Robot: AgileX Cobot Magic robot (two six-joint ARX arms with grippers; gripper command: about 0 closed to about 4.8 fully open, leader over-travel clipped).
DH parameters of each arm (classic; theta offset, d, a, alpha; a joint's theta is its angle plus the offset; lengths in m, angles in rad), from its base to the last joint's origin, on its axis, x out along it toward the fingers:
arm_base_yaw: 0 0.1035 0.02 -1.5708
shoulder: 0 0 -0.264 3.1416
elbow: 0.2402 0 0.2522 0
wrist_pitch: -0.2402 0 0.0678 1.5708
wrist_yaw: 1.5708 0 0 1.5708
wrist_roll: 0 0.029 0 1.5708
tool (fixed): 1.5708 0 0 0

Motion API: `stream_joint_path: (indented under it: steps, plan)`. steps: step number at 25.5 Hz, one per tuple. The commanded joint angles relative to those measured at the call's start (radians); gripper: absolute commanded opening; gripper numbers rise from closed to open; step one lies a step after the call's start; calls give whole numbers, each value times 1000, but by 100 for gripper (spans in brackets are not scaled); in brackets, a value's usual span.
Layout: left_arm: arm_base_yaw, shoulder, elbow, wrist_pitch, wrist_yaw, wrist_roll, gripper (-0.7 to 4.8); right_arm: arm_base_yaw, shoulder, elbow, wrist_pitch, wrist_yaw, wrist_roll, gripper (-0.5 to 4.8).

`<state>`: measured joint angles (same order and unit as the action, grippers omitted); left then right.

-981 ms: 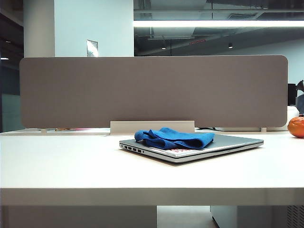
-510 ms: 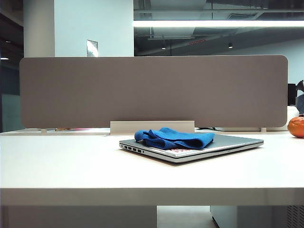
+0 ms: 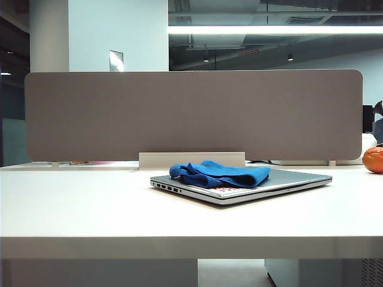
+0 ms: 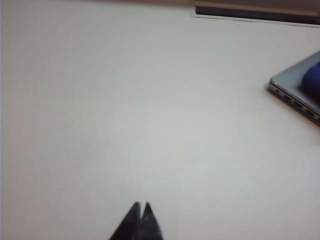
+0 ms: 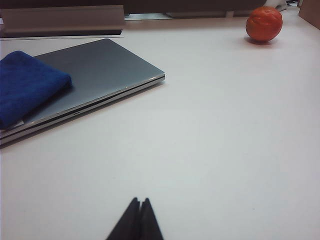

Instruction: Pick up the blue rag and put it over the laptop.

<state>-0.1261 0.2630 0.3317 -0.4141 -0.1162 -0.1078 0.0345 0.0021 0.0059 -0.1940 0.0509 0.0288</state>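
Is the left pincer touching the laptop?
Apart. The left wrist view shows the shut left pincer over bare table, well clear of the laptop.

The exterior view shows neither arm. The blue rag (image 3: 219,173) covers part of the laptop (image 3: 299,177), and the orange fruit (image 3: 373,159) is cropped.

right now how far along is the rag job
Done: the rag lies bunched on the closed laptop, covering only part of the lid. In hand: nothing; the left tool and right tool are shut and empty above the bare table. Left: at most spreading the rag.
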Motion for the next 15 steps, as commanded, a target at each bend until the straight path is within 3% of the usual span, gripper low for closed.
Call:
stream_joint_path:
  steps: [1, 5, 8, 15]
  plan:
    - [31, -27, -64, 124, 8, 3, -6, 0, -2, -4, 11, -2, -3, 0]
    - [79, -100, -154, 233, 11, -2, -6, 0, -2, -4, 11, -2, -3, 0]
    - [124, -160, -214, 302, 87, 1, -6, 0, -2, -4, 11, -2, -3, 0]
    - [150, -218, -288, 354, 121, 5, -6, 0, -2, -4, 11, -2, -3, 0]
